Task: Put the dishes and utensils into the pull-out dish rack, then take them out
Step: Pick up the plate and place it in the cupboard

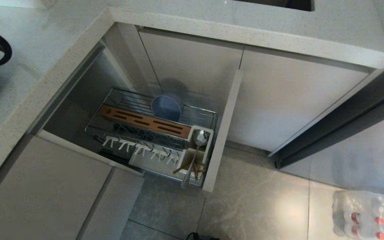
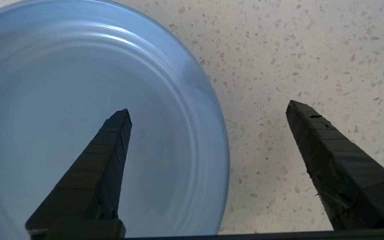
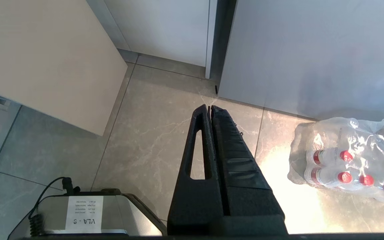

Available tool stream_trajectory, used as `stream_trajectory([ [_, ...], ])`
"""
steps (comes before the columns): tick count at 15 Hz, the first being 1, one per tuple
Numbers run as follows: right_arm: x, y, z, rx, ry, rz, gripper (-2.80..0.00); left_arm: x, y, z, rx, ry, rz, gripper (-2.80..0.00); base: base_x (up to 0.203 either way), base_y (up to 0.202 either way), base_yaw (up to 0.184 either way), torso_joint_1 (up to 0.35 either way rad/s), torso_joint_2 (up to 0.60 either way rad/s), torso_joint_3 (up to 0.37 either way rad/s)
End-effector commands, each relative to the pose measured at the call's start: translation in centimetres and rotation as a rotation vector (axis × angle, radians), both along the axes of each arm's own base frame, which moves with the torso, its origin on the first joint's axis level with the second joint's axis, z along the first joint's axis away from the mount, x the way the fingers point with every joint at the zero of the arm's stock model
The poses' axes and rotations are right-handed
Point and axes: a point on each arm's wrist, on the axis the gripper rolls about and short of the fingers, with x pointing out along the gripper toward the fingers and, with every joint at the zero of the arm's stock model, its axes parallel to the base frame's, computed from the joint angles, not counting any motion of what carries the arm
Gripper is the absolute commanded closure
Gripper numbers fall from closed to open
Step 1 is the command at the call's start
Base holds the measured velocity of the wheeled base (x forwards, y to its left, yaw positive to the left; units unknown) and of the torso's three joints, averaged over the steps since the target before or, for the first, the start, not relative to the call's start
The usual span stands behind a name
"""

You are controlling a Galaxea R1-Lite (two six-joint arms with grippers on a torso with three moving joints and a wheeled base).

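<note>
Spoon [image 1: 198,141] (chopsticks [image 1: 195,166] too) in cup [image 1: 187,160]

The light-blue plate [image 2: 78,116] is lying flat on the speckled table [image 2: 312,50], while the matching bowl [image 1: 167,107] is standing on edge in the pulled-out wire rack [image 1: 198,115] (spoon [image 1: 195,150] and chopsticks [image 1: 197,168] are sitting in its white cup [image 1: 187,160]).

Left end effector [image 2: 208,110] spread wide; right end effector [image 3: 209,108] closed, pointing level.

Bowl [image 1: 167,107] and front panel [image 1: 223,130] flank the rack's [image 1: 112,100] right part.
</note>
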Motion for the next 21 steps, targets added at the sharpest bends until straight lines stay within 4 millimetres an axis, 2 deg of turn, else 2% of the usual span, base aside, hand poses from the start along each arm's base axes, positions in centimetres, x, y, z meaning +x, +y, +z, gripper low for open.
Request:
stream_trajectory([
  [1,0.01,0.00,0.01,0.000,0.001,0.000,0.00,0.31,0.07,-0.25,-0.003,0.011,0.005,-2.80,0.000,0.000,0.000,0.000,0.00,0.000],
  [21,0.01,0.00,0.01,0.000,0.001,0.000,0.00,1.28,0.52,-0.88,-0.006,0.037,0.017,-2.80,0.000,0.000,0.000,0.000,0.00,0.000],
])
